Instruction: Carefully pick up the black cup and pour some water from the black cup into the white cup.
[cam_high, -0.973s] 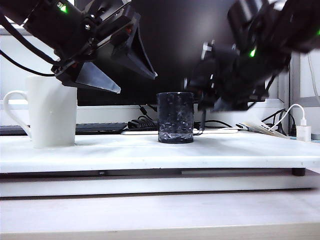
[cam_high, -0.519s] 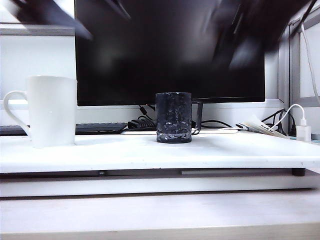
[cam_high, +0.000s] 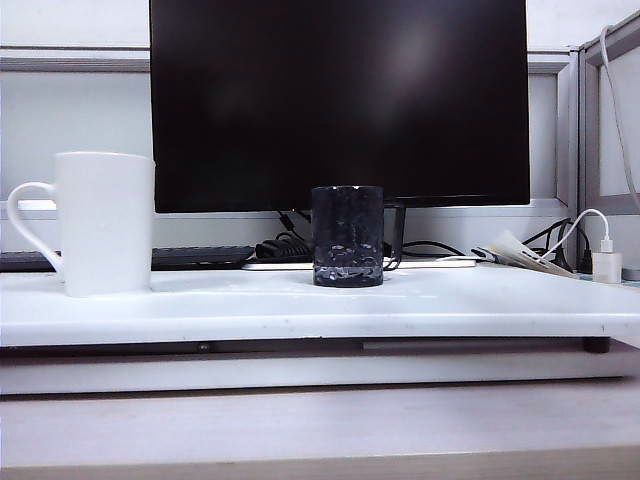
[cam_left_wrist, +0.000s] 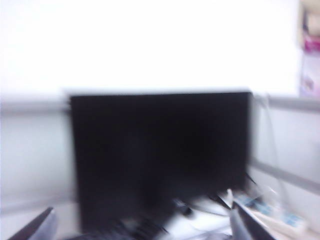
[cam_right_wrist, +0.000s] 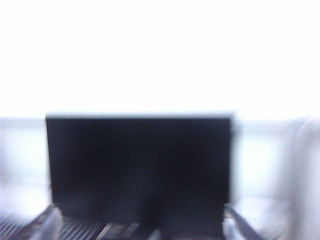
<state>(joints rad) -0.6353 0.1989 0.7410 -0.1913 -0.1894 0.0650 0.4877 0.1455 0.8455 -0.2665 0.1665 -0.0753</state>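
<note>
Left gripper (cam_left_wrist: 142, 227) spread wide and empty, right gripper (cam_right_wrist: 140, 225) likewise, both facing the monitor (cam_high: 340, 100), black cup (cam_high: 347, 236) upright, well apart from white cup (cam_high: 100, 223).

Black monitor (cam_high: 340, 100) filling upper centre, dark keyboard (cam_high: 195, 256) at its base left of centre, cable bundle (cam_high: 285, 245) below the screen, white charger plug (cam_high: 606, 264) far right, white tabletop (cam_high: 320, 310) across lower frame.

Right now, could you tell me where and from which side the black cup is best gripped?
Grip the black cup across its straight, upright wall at mid-height, probably from the right: its handle seems to sit behind on the right, and the white cup stands apart to the left. Neither gripper is near it.
</note>
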